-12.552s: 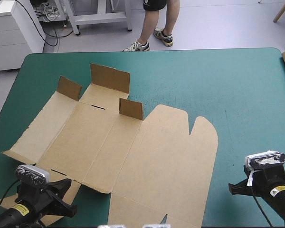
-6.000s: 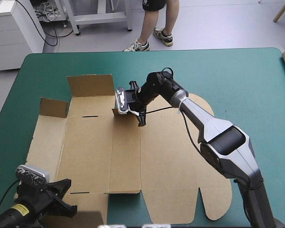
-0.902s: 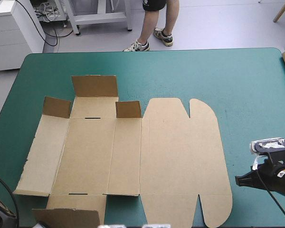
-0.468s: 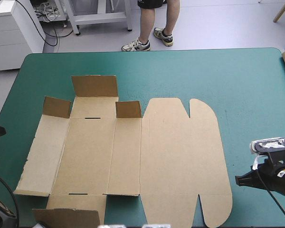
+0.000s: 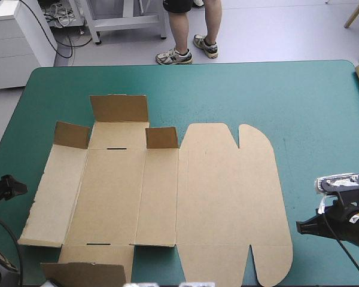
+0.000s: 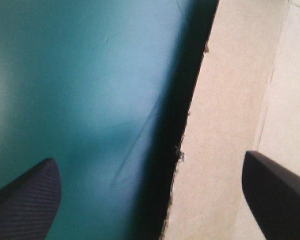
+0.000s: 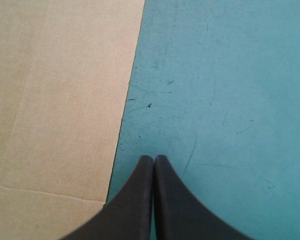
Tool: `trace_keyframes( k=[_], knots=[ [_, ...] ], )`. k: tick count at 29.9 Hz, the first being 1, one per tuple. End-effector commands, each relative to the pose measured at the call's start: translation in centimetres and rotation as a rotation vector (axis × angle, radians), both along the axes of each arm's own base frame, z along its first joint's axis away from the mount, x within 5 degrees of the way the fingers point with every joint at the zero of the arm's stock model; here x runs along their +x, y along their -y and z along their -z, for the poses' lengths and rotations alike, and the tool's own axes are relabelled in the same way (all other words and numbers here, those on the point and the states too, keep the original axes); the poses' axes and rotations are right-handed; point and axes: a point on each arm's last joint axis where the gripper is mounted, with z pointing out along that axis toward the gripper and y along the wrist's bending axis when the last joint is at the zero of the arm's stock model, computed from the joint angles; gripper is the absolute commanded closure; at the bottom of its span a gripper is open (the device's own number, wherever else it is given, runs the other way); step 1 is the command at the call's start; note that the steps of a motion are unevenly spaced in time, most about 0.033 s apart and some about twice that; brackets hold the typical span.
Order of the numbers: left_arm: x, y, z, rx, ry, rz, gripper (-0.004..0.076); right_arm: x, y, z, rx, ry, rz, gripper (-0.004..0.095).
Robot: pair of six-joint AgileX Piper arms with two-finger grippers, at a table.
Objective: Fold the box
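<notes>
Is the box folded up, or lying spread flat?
Mostly spread flat: the box lies open on the teal-green cover; only small flaps along its far and near edges stand raised, no walls tucked.

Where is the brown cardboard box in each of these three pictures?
High view: the box lies flat on the teal-green cover, left and middle, far flaps raised.
Left wrist view: its ragged edge runs between the fingers of the open left end effector.
Right wrist view: it lies beside and ahead of the shut right end effector.
Shared landmark: the teal-green cover meeting the box's edge.
</notes>
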Motion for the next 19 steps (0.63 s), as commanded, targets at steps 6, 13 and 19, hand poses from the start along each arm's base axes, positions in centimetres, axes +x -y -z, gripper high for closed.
trace_keyframes(
  k=[6, 13, 19],
  knots=[
    [0.7, -0.3, 2.4, -0.151, -0.044, 0.066, 0.0037, 0.3, 0.0, -0.9, 0.000, 0.063, 0.004, 0.0929],
    [1.0, -0.1, 3.8, -0.205, -0.071, 0.115, 0.0037, 0.3, 0.0, -0.9, 0.000, 0.061, 0.003, 0.0929],
    [2.1, 1.7, 4.2, -0.207, -0.091, 0.209, 0.0037, 0.3, 0.0, -0.9, 0.000, 0.063, 0.003, 0.0929]
  ],
)
